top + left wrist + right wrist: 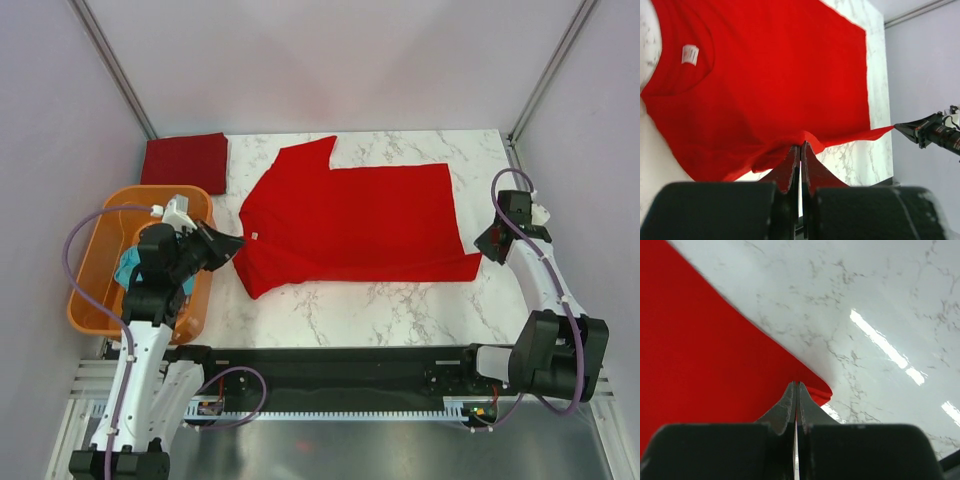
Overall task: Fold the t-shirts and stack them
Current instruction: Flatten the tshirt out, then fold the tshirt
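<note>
- Between the tips of my left gripper sits a raised ridge of the red shirt. My two fingers are pressed together on that cloth, with no gap between them.
- Ahead of that gripper and off to its left in the wrist view, the white neck label shows inside the collar.
- In front of both my grippers the red shirt lies spread on the marble table. The collar end is toward my left gripper and the hem end toward my right. One sleeve points to the far side.
- At the tips of my right gripper the near hem corner of the red shirt is pinched. The fingers are closed tight on it, and a small curl of cloth peeks out just right of them.
- Seen from my left wrist, that corner is drawn out into a thin point that ends at the right gripper's tips.
- Beyond my left gripper and to its left, at the table's far-left corner, the maroon shirt lies folded in a flat square. It is near the red sleeve but apart from it.
- Under my left arm, the orange basket stands at the table's left edge. A bit of the teal shirt shows inside it, mostly hidden by the arm.
</note>
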Robot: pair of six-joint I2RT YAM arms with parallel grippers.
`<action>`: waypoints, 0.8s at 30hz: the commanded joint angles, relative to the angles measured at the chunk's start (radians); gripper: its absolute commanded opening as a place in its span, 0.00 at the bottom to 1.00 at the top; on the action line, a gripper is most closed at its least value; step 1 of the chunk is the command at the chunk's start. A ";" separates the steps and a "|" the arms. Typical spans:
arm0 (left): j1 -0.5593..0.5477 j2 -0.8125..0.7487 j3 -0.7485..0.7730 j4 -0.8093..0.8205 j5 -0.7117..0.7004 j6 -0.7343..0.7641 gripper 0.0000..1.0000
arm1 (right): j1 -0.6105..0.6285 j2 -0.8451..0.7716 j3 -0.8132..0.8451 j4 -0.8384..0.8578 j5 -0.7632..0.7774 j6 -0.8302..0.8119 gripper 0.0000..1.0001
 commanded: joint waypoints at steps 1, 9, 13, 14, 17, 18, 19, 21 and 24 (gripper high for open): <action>-0.002 -0.007 -0.037 -0.014 0.031 0.045 0.02 | -0.014 -0.029 -0.028 -0.036 0.079 0.047 0.00; -0.002 0.133 -0.037 -0.014 0.031 0.045 0.02 | -0.028 -0.059 -0.053 -0.059 0.149 0.035 0.00; -0.002 0.264 -0.001 -0.014 0.031 0.045 0.02 | -0.028 -0.039 -0.025 0.016 0.114 -0.008 0.00; -0.002 0.292 0.007 -0.093 -0.062 0.117 0.02 | -0.028 -0.036 -0.025 0.048 0.009 -0.038 0.00; -0.002 0.358 0.038 -0.102 -0.126 0.128 0.02 | -0.026 0.021 -0.030 0.114 -0.084 -0.039 0.00; -0.002 0.365 0.045 -0.102 -0.139 0.125 0.02 | -0.026 0.062 -0.022 0.117 -0.082 -0.035 0.00; -0.002 0.374 0.062 -0.103 -0.152 0.124 0.02 | -0.026 0.082 -0.018 0.119 -0.075 -0.039 0.00; -0.002 0.388 0.081 -0.105 -0.169 0.127 0.02 | -0.026 0.139 0.011 0.119 -0.059 -0.052 0.00; -0.002 0.424 0.121 -0.116 -0.190 0.139 0.02 | -0.026 0.199 0.054 0.128 -0.068 -0.062 0.00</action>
